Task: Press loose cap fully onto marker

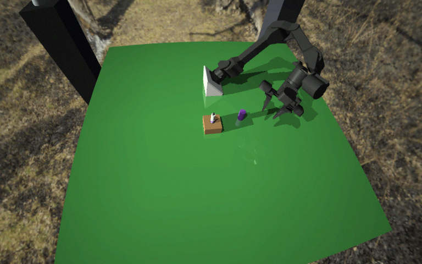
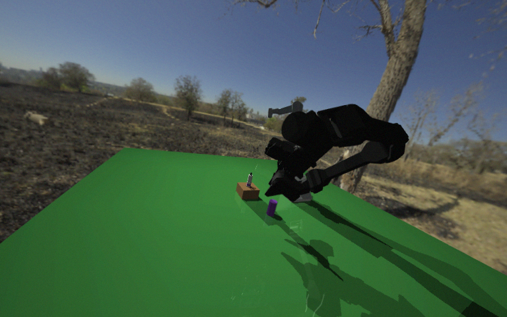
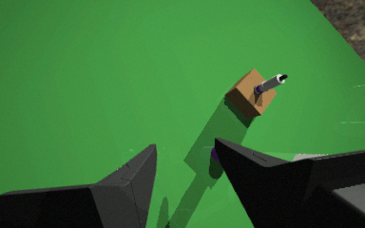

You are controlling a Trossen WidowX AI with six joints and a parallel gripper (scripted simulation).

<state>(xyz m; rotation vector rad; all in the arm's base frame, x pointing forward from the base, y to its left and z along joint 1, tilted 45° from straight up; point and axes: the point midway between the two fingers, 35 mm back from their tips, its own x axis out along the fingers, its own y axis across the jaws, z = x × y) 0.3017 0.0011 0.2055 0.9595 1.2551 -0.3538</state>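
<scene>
The purple cap (image 1: pixel 242 115) (image 2: pixel 271 207) stands upright on the table; in the wrist view only a sliver of the cap (image 3: pixel 214 154) shows beside the right finger, which hides the rest. The white marker (image 1: pixel 212 117) (image 2: pixel 249 179) (image 3: pixel 271 84) stands upright, dark tip up, in the brown holder block (image 1: pixel 212 131) (image 2: pixel 247 193) (image 3: pixel 243 98). My gripper (image 1: pixel 268 114) (image 3: pixel 185 145) is open and empty, above the table on the side of the cap away from the block. In the exterior view the fingers are dark and overlap.
The white wedge-shaped arm base (image 1: pixel 212 88) stands on the green table (image 1: pixel 139 186) (image 2: pixel 149 242) behind the block. A dark post (image 1: pixel 59 46) rises at the table's back left corner, and another (image 1: pixel 281 14) stands behind the back right edge.
</scene>
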